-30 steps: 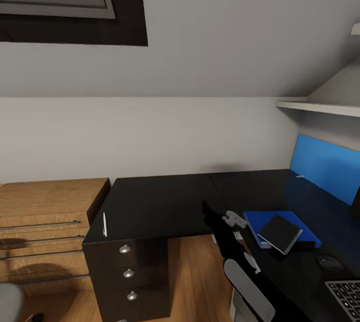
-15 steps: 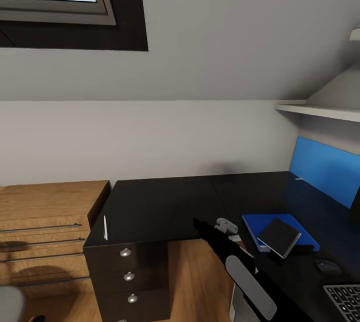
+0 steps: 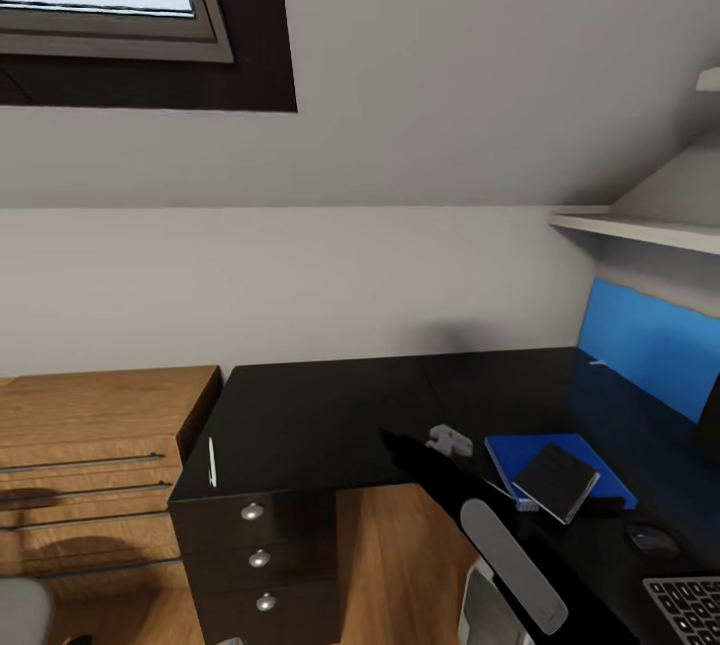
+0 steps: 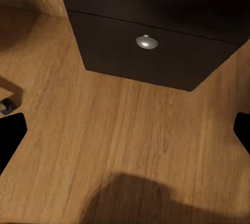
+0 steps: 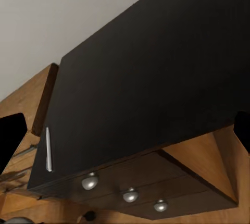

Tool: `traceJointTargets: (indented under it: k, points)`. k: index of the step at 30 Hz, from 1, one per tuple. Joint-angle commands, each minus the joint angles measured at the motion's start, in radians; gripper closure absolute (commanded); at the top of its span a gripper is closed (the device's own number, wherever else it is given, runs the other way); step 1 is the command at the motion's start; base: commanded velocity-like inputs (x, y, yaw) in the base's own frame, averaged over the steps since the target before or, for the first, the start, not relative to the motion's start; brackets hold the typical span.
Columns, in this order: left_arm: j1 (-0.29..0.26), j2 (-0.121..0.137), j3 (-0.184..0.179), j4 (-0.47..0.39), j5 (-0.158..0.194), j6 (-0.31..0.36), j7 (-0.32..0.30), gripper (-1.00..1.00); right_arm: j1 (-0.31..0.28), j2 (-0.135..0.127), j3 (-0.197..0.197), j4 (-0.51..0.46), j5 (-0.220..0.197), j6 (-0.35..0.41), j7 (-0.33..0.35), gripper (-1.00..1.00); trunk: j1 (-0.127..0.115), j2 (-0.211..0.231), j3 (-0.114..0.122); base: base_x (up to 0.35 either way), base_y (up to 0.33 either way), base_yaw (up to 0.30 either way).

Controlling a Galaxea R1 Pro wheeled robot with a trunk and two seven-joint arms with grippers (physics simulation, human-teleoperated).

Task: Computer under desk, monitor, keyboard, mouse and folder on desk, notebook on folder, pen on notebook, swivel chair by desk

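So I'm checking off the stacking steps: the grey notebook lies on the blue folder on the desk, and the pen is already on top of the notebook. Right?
Not quite. The notebook does lie on the folder on the desk, but the pen is not on it. The head view shows the pen lying on the desk's far-left edge above the drawer unit, well apart from the stack.

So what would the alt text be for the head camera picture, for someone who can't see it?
A black L-shaped desk holds a grey notebook stacked on a blue folder, with a white pen lying apart near the far left edge above the drawers. The robot's right arm reaches over the desk.
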Motion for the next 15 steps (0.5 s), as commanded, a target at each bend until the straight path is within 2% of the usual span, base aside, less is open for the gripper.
traceJointTargets:
  k: [1,5,7,10,15]
  points:
    - [0.0,0.001,0.0,-0.004,0.007,0.005,0.007,-1.0,-0.001,0.0,0.002,-0.007,-0.006,0.003,-0.007,-1.0,-0.004,0.006,0.002,0.0,0.0,0.0]
    - [0.0,0.003,0.007,-0.004,0.008,0.004,0.008,-1.0,-0.001,0.002,0.003,-0.016,-0.005,0.004,-0.008,-1.0,-0.019,0.034,0.015,0.0,0.0,0.0]
    - [0.0,0.005,0.029,-0.005,0.008,0.004,0.008,-1.0,0.0,0.005,0.007,-0.019,-0.003,0.002,-0.009,-1.0,-0.019,0.034,0.015,0.0,0.0,0.053]
    - [0.0,0.005,0.053,-0.006,0.009,0.004,0.007,-1.0,0.0,0.006,0.026,-0.02,0.001,0.001,-0.011,-1.0,-0.019,0.034,0.015,0.0,0.0,0.178]
    - [0.0,0.006,0.063,-0.008,0.009,0.004,0.007,-1.0,-0.001,0.008,0.054,-0.02,0.005,0.002,-0.015,-1.0,-0.019,0.034,0.014,0.0,0.0,0.243]
